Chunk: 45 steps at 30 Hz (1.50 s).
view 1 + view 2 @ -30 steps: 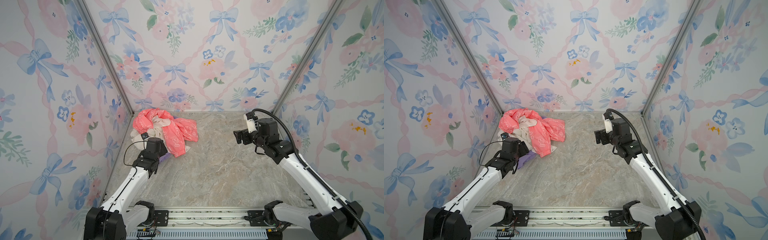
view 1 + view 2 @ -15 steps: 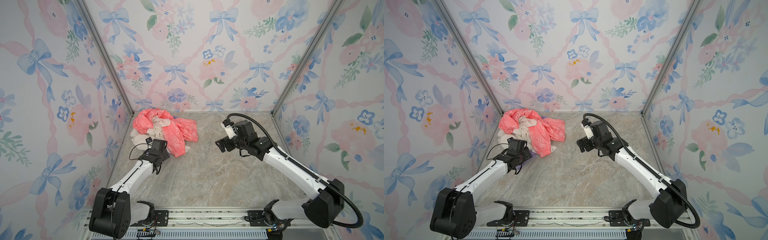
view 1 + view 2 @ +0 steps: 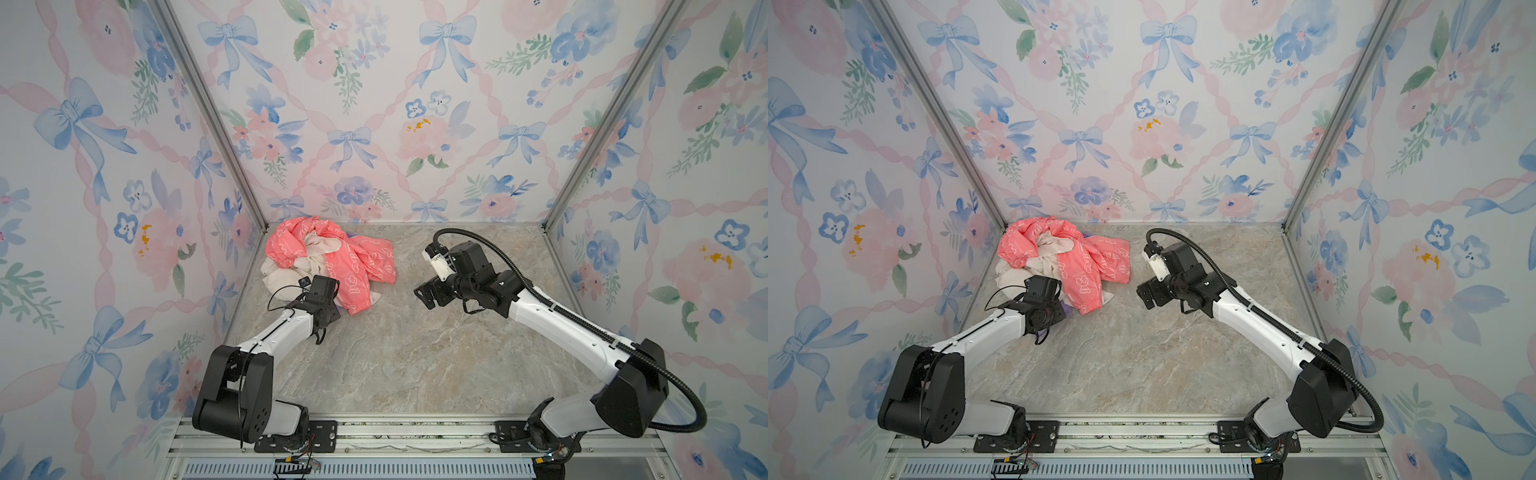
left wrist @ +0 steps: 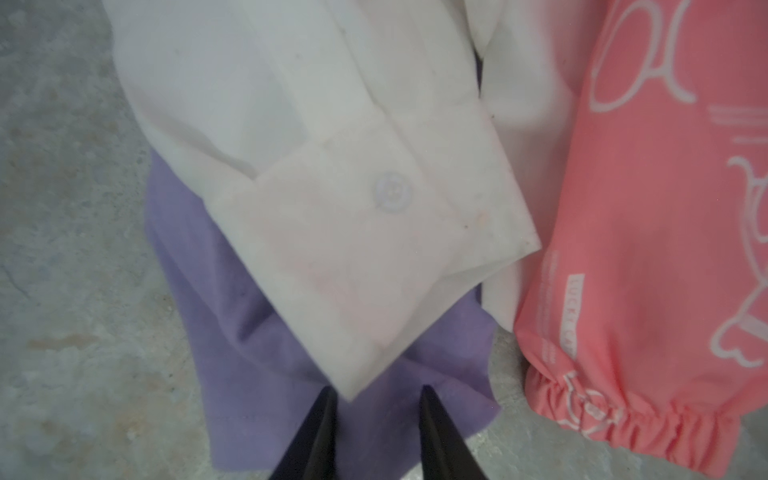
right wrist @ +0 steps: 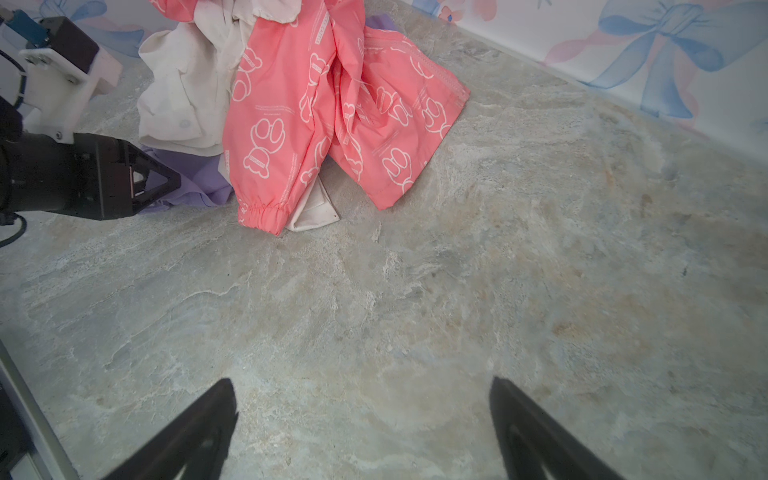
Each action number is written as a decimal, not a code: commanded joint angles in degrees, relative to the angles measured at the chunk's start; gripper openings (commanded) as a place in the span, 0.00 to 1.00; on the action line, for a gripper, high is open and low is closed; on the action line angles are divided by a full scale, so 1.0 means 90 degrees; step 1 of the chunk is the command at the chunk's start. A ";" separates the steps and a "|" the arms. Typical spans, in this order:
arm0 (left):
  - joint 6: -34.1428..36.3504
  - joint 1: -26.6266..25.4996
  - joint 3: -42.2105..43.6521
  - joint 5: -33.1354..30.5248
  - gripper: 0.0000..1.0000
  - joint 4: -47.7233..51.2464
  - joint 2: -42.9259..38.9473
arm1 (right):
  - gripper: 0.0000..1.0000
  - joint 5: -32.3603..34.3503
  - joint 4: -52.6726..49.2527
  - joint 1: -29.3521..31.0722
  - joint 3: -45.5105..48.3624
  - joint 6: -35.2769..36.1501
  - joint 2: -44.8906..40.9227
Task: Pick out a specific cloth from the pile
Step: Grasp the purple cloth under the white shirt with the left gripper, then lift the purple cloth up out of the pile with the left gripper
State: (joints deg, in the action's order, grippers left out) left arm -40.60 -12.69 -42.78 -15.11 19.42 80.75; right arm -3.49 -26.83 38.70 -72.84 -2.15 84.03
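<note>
Now left gripper (image 4: 376,392) has narrowed to a slit on cloth (image 4: 232,353) (hold unconfirmed; right gripper (image 5: 361,390) wide, empty): pull from pile (image 3: 291,249) likely next.

lavender cloth (image 4: 291,353), coral-pink white-printed garment (image 4: 644,249), cream shirt (image 4: 332,187)

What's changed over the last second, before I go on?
The left gripper nudged in at the near edge of the pile and narrowed its jaws around the edge of the cloth; a firm pinch isn't clear. The right gripper swung from the back right toward the pile, jaws open throughout. The pile lies as before.
</note>
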 commanded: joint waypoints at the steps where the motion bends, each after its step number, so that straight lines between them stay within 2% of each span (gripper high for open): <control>1: 0.0021 0.0028 -0.0165 0.0087 0.14 -0.0026 0.0112 | 0.97 -0.0080 -0.0052 0.0051 -0.0238 -0.0020 0.0068; 4: 0.0058 0.0038 -0.0332 0.0117 0.00 -0.0024 0.0084 | 0.97 -0.0055 -0.0076 0.0054 -0.0249 -0.0005 0.0058; 28: 0.0788 0.0014 -0.3026 0.0322 0.00 -0.0028 -0.0500 | 0.97 0.0043 0.0007 0.0054 -0.0734 -0.0038 0.0280; 45: 0.1383 -0.0026 -0.4774 0.0476 0.00 -0.0373 -0.0454 | 0.97 0.0065 0.0078 0.0049 -0.1020 -0.0081 0.0487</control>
State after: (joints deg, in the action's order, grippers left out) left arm -30.85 -12.69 -81.56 -12.08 20.88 77.73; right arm -3.40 -26.55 38.74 -79.92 -2.22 87.57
